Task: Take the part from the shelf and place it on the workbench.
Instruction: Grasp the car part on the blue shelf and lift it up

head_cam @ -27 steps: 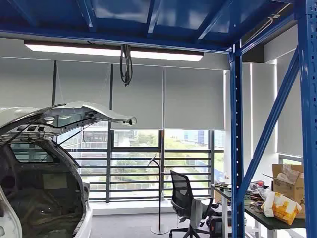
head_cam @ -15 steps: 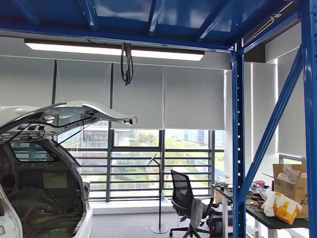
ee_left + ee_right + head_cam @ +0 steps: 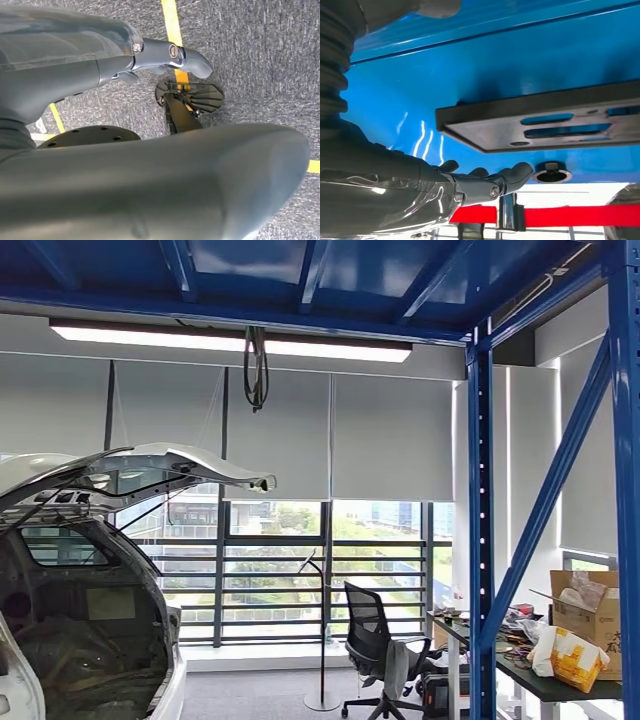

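Fingers of the right hand are stretching forward, spread and holding nothing, just beside the part, a flat dark plate with slotted openings that is lying on the blue shelf. A narrow gap appears to be separating fingertips from plate, though the turned wrist view is making this hard to confirm. A red strap is running across behind the shelf edge. The left hand is hanging at the robot's side with its fingers extended and nothing in them, above grey carpet marked with a yellow line. In the head view, the whole picture is sitting a little differently from its position about a second ago and is matching the frame of half a second ago. This is indicating that the camera, not the scene, is coming to rest. The blue rack post is standing nearest, then the bench carrying a cardboard box, then an office chair, with a white car, tailgate raised, standing before the windows. By judgement, the robot is finishing its positioning and the grasp is not yet made.
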{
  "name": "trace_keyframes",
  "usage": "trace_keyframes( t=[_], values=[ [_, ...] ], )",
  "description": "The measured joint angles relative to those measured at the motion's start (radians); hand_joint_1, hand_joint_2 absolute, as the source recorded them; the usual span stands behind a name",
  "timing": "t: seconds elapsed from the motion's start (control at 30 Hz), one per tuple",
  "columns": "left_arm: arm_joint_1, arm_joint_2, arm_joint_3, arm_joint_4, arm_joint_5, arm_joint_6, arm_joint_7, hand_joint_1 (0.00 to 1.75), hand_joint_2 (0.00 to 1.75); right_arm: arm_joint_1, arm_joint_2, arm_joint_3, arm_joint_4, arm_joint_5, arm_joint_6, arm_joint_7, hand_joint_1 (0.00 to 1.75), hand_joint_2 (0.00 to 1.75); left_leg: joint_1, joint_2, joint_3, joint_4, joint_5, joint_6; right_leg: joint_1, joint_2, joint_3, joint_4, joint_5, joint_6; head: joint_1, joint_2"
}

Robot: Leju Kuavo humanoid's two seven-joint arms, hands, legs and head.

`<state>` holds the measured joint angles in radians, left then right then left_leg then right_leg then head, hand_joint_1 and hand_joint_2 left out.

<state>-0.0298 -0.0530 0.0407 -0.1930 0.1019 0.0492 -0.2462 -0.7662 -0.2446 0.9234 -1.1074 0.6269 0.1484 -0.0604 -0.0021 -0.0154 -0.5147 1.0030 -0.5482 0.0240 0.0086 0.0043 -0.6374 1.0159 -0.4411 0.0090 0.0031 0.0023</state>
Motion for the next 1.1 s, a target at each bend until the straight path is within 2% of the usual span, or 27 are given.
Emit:
trace_keyframes(
  t=[0.43, 1.1],
  values=[
    [0.002, -0.004, 0.002, 0.0, 0.002, -0.005, -0.004, 0.0, 0.0, -0.002, 0.008, 0.048, 0.036, 0.101, -0.072, 0.021, 0.0, 1.75, 0.0, 0.0, 0.0, 0.0, 0.0, 0.0, 0.0, 0.0, 0.0, 0.0, 0.0, 0.0, 0.0, 0.0],
    [0.003, -0.007, 0.002, 0.0, -0.008, -0.003, -0.011, 0.0, 0.0, -0.003, 0.034, 0.042, 0.102, 0.268, -0.152, 0.054, 0.0, 1.75, 0.0, 0.0, 0.0, 0.0, 0.0, 0.0, 0.0, 0.0, 0.0, 0.0, 0.0, 0.0, 0.0, 0.0]
  ],
)
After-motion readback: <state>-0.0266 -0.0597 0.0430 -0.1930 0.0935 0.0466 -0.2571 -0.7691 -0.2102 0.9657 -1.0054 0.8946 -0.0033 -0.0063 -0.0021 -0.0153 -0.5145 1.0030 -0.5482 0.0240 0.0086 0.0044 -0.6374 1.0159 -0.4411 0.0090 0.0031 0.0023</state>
